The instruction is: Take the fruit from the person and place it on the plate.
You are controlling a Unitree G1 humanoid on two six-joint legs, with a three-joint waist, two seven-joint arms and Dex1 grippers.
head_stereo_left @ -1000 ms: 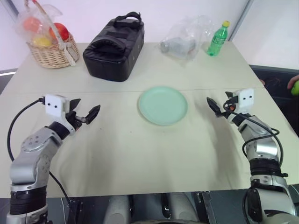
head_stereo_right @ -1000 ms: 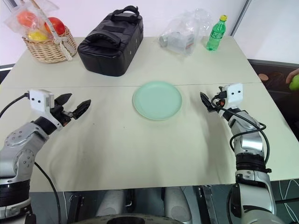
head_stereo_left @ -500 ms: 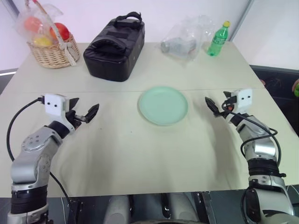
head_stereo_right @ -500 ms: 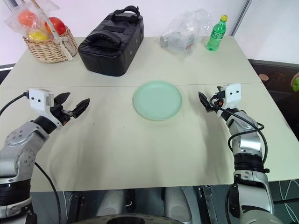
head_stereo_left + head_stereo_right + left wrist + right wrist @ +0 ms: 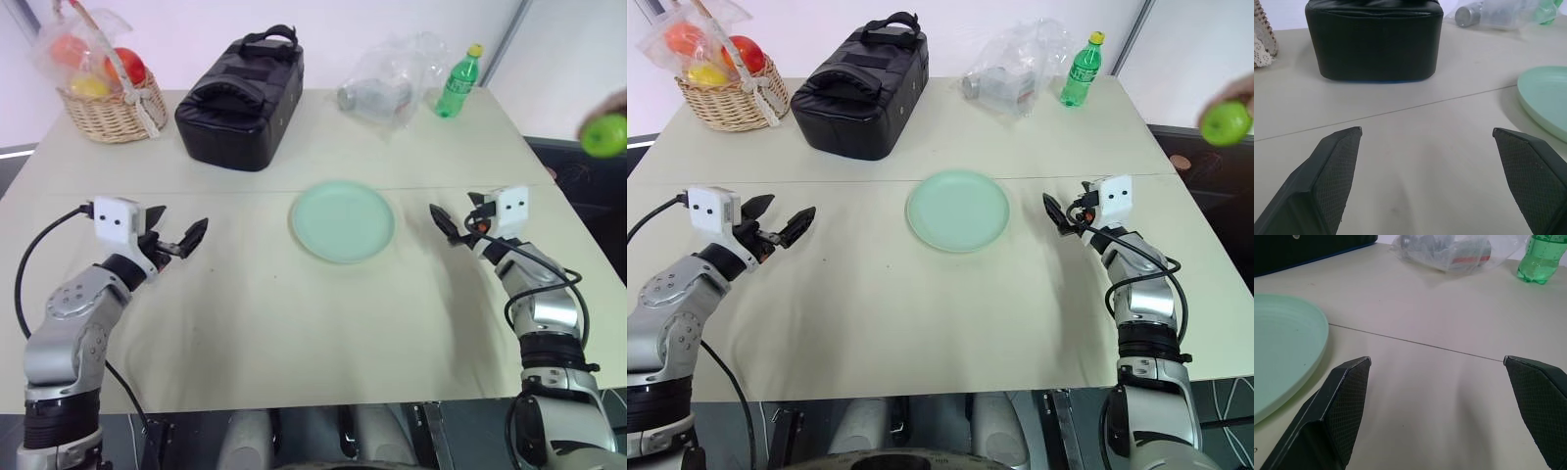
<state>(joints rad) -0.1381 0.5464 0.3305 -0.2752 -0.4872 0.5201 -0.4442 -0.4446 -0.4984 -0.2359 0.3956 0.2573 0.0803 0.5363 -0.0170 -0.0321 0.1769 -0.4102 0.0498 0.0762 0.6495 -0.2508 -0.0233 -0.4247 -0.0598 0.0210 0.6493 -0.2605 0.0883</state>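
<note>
Bare table surrounds plate; bag behind.

No text, brand, number or sign is reading legibly in any view. The green bottle at the upper right of the head views is showing a label band, but its print is coming out too small to read. The clear bag beside it is showing a red stripe on something inside, with no letters resolving. The black bag at upper centre is carrying no readable mark. The white camera housings on the wrists are showing dark dots only, no lettering.
</note>
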